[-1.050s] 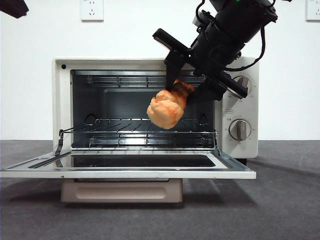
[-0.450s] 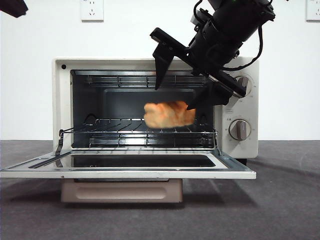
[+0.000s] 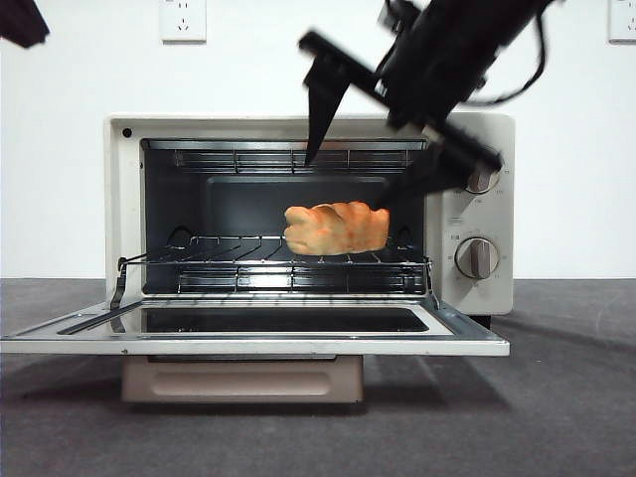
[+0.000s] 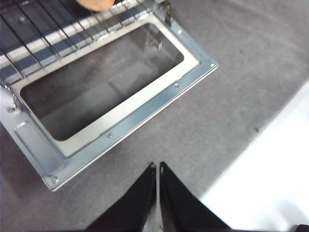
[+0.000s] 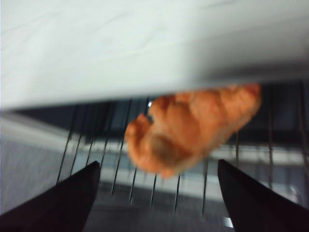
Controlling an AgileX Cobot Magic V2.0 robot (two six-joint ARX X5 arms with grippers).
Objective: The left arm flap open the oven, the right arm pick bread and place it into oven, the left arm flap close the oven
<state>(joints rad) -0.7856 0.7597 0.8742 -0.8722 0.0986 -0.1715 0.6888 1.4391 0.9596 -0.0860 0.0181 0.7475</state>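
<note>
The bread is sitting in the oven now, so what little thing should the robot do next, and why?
Probably lift the right gripper up and out of the oven's mouth. The bread lies on the wire rack and the gripper's jaws stand wide open, apart from it. The door is flat open, and the left gripper, shut, waits in front of it to flap it closed.

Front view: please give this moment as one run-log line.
golden-orange lumpy bread: on wire rack | right gripper: open, above bread | left gripper: shut, waiting | door: open
</note>
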